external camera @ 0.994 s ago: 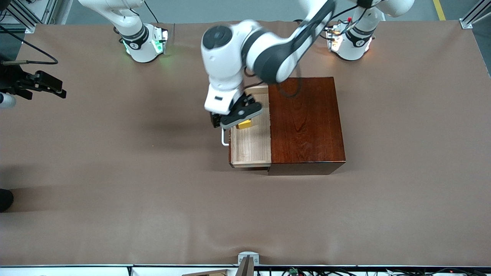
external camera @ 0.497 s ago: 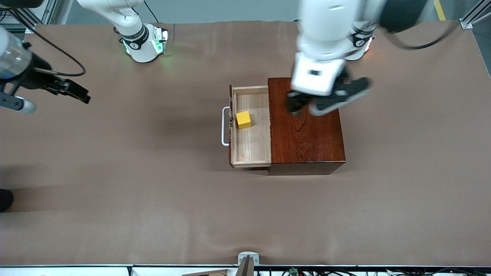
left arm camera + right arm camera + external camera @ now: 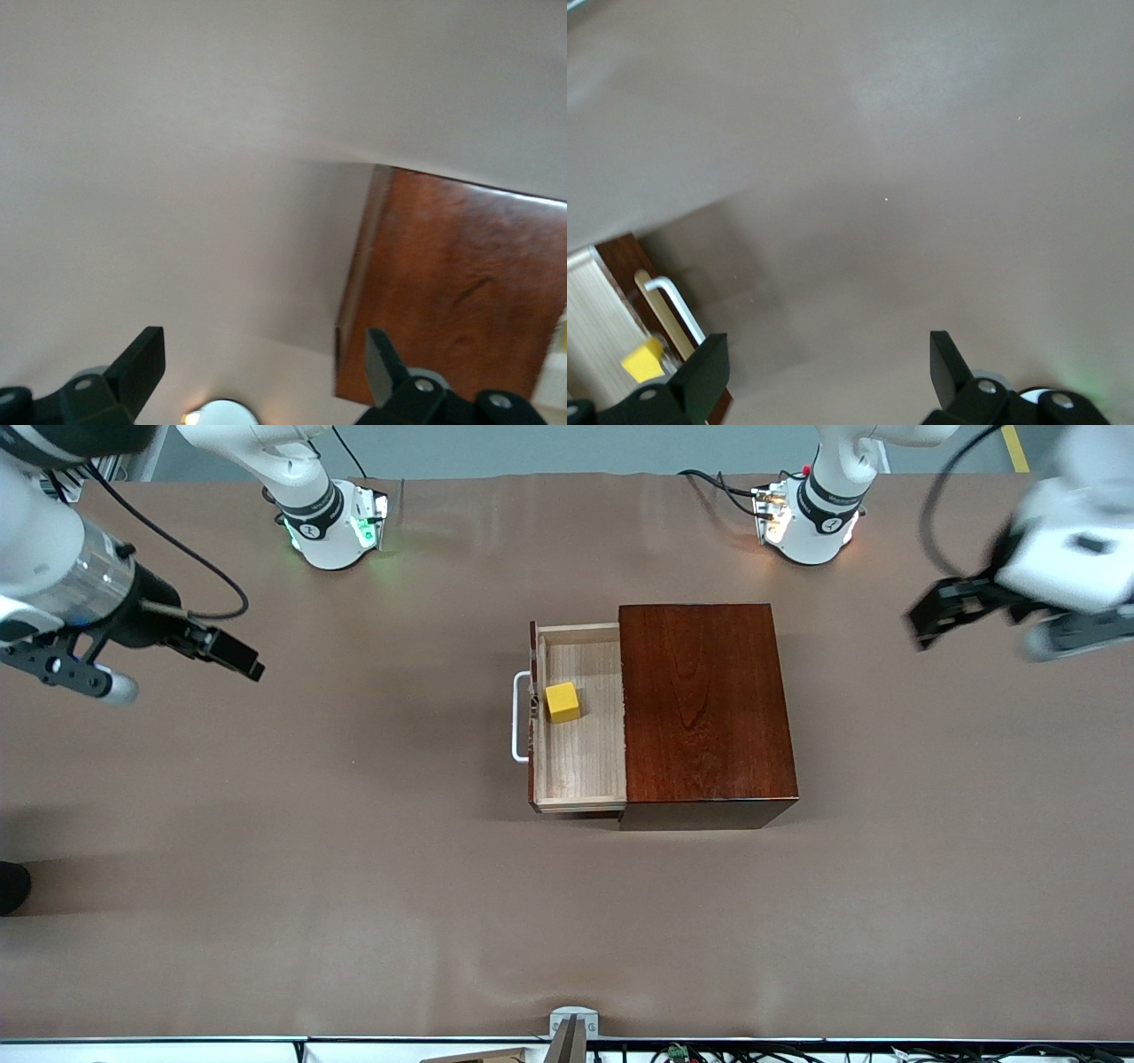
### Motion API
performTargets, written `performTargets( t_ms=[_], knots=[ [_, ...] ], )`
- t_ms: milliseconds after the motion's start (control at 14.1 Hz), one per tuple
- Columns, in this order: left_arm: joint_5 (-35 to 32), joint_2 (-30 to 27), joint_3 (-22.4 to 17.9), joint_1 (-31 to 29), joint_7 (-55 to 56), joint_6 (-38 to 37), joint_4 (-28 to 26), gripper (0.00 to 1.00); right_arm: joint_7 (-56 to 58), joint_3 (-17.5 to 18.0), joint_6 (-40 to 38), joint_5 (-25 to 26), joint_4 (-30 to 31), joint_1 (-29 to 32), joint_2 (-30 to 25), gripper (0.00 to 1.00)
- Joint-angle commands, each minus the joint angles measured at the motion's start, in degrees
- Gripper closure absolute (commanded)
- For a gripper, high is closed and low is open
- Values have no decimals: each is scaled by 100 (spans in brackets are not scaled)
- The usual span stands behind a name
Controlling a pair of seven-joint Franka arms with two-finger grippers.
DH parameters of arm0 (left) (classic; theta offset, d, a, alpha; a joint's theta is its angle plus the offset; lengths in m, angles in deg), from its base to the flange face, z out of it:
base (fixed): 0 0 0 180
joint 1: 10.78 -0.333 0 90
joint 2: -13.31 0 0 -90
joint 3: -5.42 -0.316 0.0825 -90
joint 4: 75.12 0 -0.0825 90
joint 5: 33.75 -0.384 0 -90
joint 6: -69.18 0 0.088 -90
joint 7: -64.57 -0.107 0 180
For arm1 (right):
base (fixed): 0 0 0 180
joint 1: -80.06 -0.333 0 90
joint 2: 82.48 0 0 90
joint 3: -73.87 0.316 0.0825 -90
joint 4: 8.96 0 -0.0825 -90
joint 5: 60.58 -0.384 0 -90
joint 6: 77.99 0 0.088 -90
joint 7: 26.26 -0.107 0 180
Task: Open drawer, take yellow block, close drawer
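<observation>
The drawer (image 3: 580, 762) of the dark reddish-brown box (image 3: 704, 708) stands pulled out toward the right arm's end, showing its pale interior and white handle (image 3: 516, 717). The yellow block (image 3: 562, 701) sits in the drawer close to the handle. My left gripper (image 3: 983, 624) is open and empty in the air over the table at the left arm's end, well clear of the box. My right gripper (image 3: 155, 666) is open and empty over the table at the right arm's end. The right wrist view shows the block (image 3: 644, 361) and the handle (image 3: 673, 305) past its open gripper (image 3: 828, 367).
The brown table cover (image 3: 354, 868) runs wide on all sides of the box. The left wrist view shows the box top (image 3: 461, 283) beside its open gripper (image 3: 263, 363). Both arm bases stand along the table edge farthest from the front camera.
My left gripper swung from over the drawer, across the box top, out to the left arm's end, empty. My right gripper came in a little from the table's end. The block stayed put.
</observation>
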Motion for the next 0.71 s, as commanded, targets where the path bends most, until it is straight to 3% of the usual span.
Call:
performTargets(
  t_ms=[0,142,426,497,639],
  knots=[
    [129,-318,63,-497,-763,-3,-394,0,-807,7,129,-107,-56,-47,200,0],
    [120,-590,71,-823,-1387,145,-832,0,-879,7,67,-98,-12,-188,226,0],
    [120,-1618,526,-1385,-1689,1216,-2659,0,-1712,-2,50,-98,6,-513,305,0],
    [59,-1785,729,-1500,-1689,1384,-2950,0,-2132,7,41,-98,14,-644,358,0],
    [59,-1884,757,-1554,-1828,1631,-3146,0,-2933,7,84,-107,6,-916,472,0]
  ],
)
